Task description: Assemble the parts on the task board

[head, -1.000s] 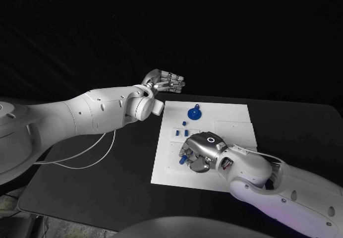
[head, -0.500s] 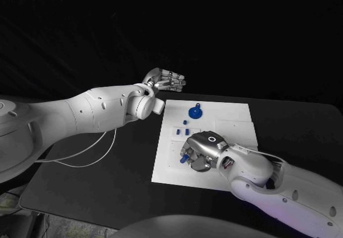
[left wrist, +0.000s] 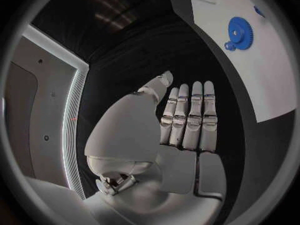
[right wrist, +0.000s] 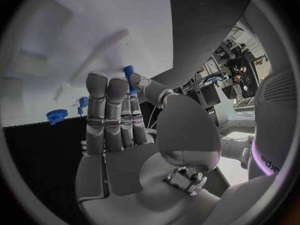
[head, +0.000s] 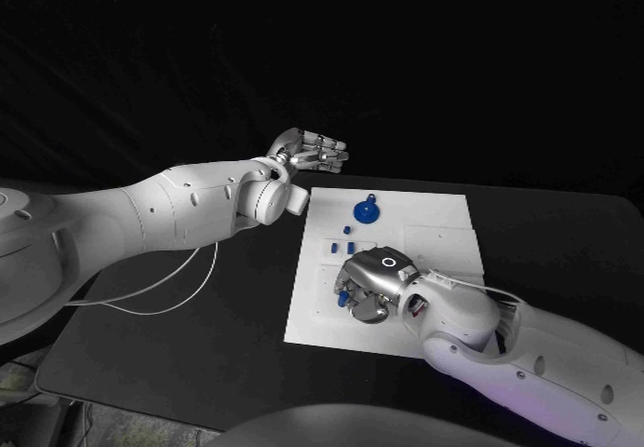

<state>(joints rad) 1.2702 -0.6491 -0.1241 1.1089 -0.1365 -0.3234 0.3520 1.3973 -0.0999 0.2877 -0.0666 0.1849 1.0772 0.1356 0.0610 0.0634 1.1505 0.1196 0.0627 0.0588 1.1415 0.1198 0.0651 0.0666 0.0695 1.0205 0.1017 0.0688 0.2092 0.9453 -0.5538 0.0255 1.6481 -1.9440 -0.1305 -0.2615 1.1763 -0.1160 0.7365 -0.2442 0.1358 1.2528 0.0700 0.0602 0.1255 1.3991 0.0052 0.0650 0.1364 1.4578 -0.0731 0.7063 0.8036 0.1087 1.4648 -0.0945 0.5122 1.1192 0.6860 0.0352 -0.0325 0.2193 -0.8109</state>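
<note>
The white task board (head: 443, 242) lies in the middle of the black table. My right hand (head: 370, 287) hovers low over its near left part and pinches a small blue part (head: 341, 298) between thumb and fingertips; the right wrist view shows that part (right wrist: 128, 75) at the fingertips above the board (right wrist: 94, 25). A blue gear (head: 367, 214) sits at the board's far end, with small blue parts (head: 339, 248) between it and the hand. My left hand (head: 312, 151) is raised beyond the board's far left corner, fingers straight and holding nothing (left wrist: 187, 120).
A white cable (head: 175, 289) loops over the table to the left of the board, under my left arm. The left wrist view also shows the gear (left wrist: 239, 31) on the board (left wrist: 250, 75). Bare black table surrounds the board.
My right hand has shifted slightly toward the board's left edge with the blue part still pinched. The left arm has stayed in place.
</note>
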